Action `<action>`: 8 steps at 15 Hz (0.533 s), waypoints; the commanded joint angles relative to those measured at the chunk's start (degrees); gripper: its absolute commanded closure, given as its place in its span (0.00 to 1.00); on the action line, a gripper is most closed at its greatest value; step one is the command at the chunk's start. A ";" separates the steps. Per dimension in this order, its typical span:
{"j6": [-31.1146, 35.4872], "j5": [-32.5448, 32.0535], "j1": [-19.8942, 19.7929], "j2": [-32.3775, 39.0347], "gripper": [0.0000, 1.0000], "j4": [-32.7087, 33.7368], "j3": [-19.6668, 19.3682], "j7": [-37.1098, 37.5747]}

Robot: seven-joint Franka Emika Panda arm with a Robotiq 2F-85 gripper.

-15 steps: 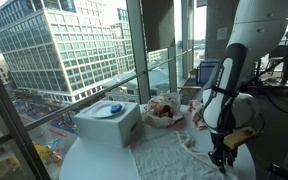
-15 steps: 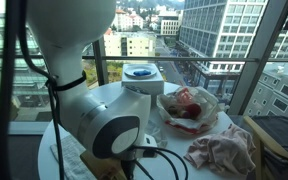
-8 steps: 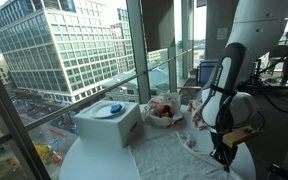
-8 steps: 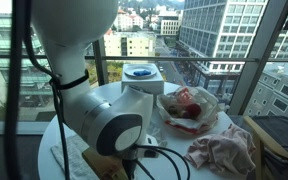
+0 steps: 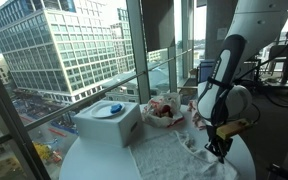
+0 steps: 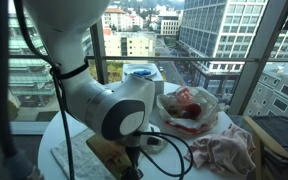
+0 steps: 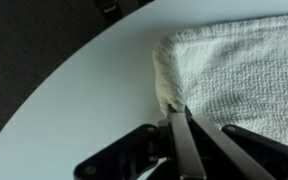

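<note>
Arm (image 5: 227, 62): descends from above, its thick white wrist joint directly over the gripper (image 7: 179, 112), which points nearly straight down at the round table (image 7: 79, 95). Gripper: both fingers (image 7: 173, 140) pressed together with no gap visible between them, pinching the white towel's edge near 1 corner. In the wrist view the towel's free corner lies just ahead of the fingertips, and the remainder of the towel lies flat on the tabletop beyond and to 1 side of the gripper. In an exterior view the towel (image 5: 169, 150) spreads away from the gripper towards the white box (image 5: 109, 123), which carries a small blue object (image 5: 114, 108) on its lid and stands well apart from the gripper. A plastic bag of red contents (image 5: 164, 111) sits beyond the towel, further from the gripper than the towel's near edge. Edges: the table's curved rim runs close to the gripper; in the wrist view a bare white band of tabletop separates the towel's corner from that rim, with dark floor (image 7: 29, 40) past it. Open room: bare tabletop on the rim side of the gripper. Windows stand behind the box and bag, on the far side of the table from the gripper.
</note>
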 commanded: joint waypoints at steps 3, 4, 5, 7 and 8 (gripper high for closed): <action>-3.25 -1.66 3.25 -5.40 0.95 -0.02 1.85 -1.33; -4.32 -1.34 3.40 -5.31 0.96 0.63 2.83 -2.16; -5.37 -0.65 3.27 -5.10 0.95 1.26 4.03 -3.37; -7.38 -0.84 3.83 -4.22 0.96 2.61 5.59 -4.71; -8.02 -1.63 4.55 -3.61 0.96 3.27 5.86 -4.58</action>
